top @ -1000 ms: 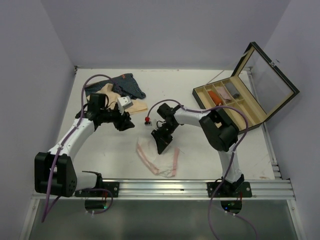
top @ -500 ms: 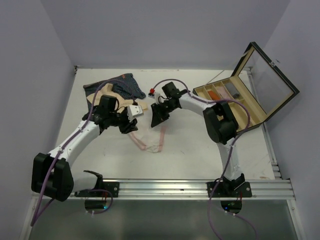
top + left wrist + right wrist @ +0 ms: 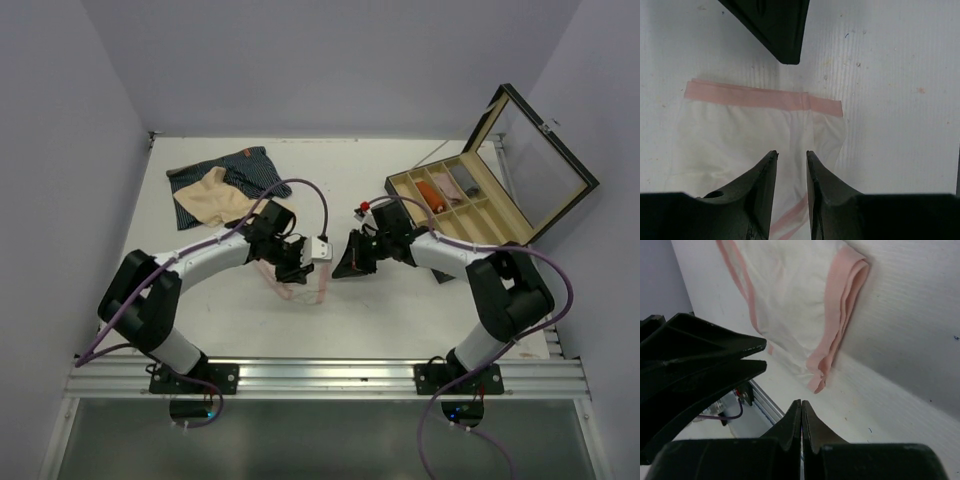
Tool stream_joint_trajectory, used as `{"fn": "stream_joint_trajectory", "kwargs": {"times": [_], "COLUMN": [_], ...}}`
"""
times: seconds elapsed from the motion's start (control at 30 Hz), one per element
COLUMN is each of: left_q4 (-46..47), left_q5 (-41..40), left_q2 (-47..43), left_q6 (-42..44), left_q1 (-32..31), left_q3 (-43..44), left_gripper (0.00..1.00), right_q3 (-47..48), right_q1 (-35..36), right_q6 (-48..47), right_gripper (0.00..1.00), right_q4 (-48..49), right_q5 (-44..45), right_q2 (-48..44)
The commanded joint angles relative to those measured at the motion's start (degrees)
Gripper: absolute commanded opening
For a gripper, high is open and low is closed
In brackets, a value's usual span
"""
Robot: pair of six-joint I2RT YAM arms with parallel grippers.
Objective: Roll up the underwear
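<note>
Jaws: the left gripper (image 3: 791,156) stands a narrow slit apart with nothing between its fingers. White cloth shows through the gap, but whether the tips touch that cloth cannot be told. The right gripper (image 3: 801,406) has its fingers pressed flat together, empty, with its tip raised over bare surface just beside the garment's pink edge.

Table (image 3: 400,310): white, filling the middle of the top view.

Wooden box (image 3: 500,215): compartmented, at the right of the frame, with its glass lid tilted up and back.

Navy striped garment (image 3: 255,168): upper left of the top view, lying flat and well apart from both grippers.

Beige garment (image 3: 215,195): lies partly over the navy one's lower left edge.

Pink-and-white garment (image 3: 740,130): at centre frame in the top view, under the left gripper and left of the right one. It is folded, with a pink band along its far edge in the left wrist view. In the right wrist view the doubled pink edges are stacked at one side.

The two grippers face each other closely across this garment.
</note>
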Motion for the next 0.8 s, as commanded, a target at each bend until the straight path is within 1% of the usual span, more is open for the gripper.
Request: {"fn": "stream_joint_trajectory", "kwargs": {"times": [0.0, 0.13, 0.37, 0.47, 0.5, 0.6, 0.77], "left_q4": [1.75, 2.19, 2.98, 3.85, 4.29, 4.91, 3.25], "left_q5": [0.28, -1.03, -2.27, -3.06, -3.32, -4.29, -4.11], "left_q2": [2.02, 4.48, 5.62, 6.33, 6.59, 7.64, 9.14], "left_q6": [1.19, 0.92, 1.89, 1.28, 1.01, 0.4, 1.19], "left_q1": [-1.72, -3.39, -4.62, -4.8, -4.8, -4.8, -4.8], "left_q3": [2.94, 2.77, 0.57, 0.39, 0.39, 0.57, 1.71], "left_gripper": [0.33, 0.33, 0.35, 0.31, 0.26, 0.21, 0.2], "right_q3": [-1.41, -1.15, -1.23, -1.76, -1.85, -2.11, -2.11], "right_q1": [-0.19, -0.62, -2.03, -2.12, -2.03, -2.12, -2.73], "right_q6": [7.25, 7.25, 8.57, 8.93, 9.01, 9.19, 9.8], "right_gripper": [0.0, 0.0, 0.0, 0.0, 0.0, 0.0, 0.0], "right_q4": [5.94, 5.15, 4.8, 5.5, 5.5, 5.68, 6.03], "right_q5": [3.9, 4.16, 3.72, 3.46, 3.46, 3.11, 1.35], "right_q2": [-1.78, -1.17, 0.07, 0.07, 0.15, 0.42, 1.91]}}
